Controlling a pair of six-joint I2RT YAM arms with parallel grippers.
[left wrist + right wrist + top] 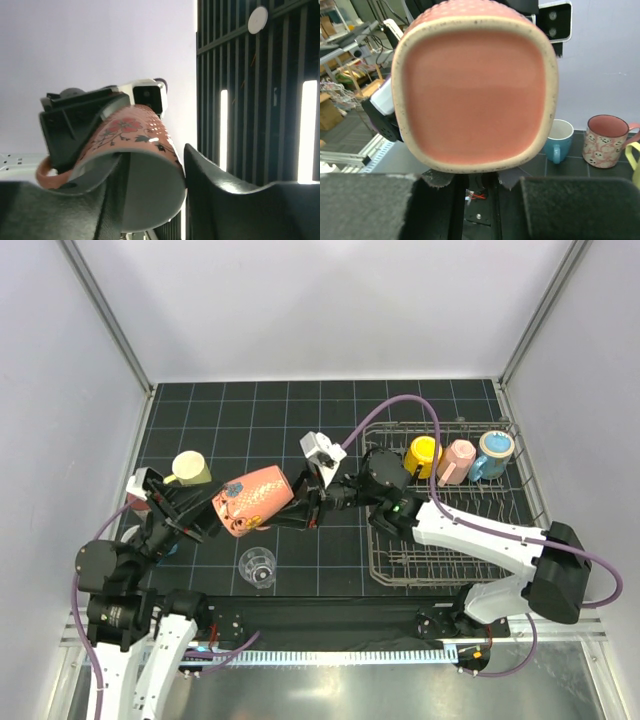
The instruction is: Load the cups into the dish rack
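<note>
A salmon cup with a flower pattern hangs on its side above the mat, between both arms. My right gripper is shut on its handle; in the right wrist view the pads pinch the handle, hidden behind the cup's base. My left gripper straddles the rim at the cup's mouth, one finger inside and the other finger outside against the wall, jaws open. The dish rack at the right holds a yellow mug, a pink mug and a blue mug.
A pale yellow mug sits at the left of the black grid mat. A clear tumbler stands near the front edge, below the held cup. A purple cable arcs over the rack. Grey walls enclose the table.
</note>
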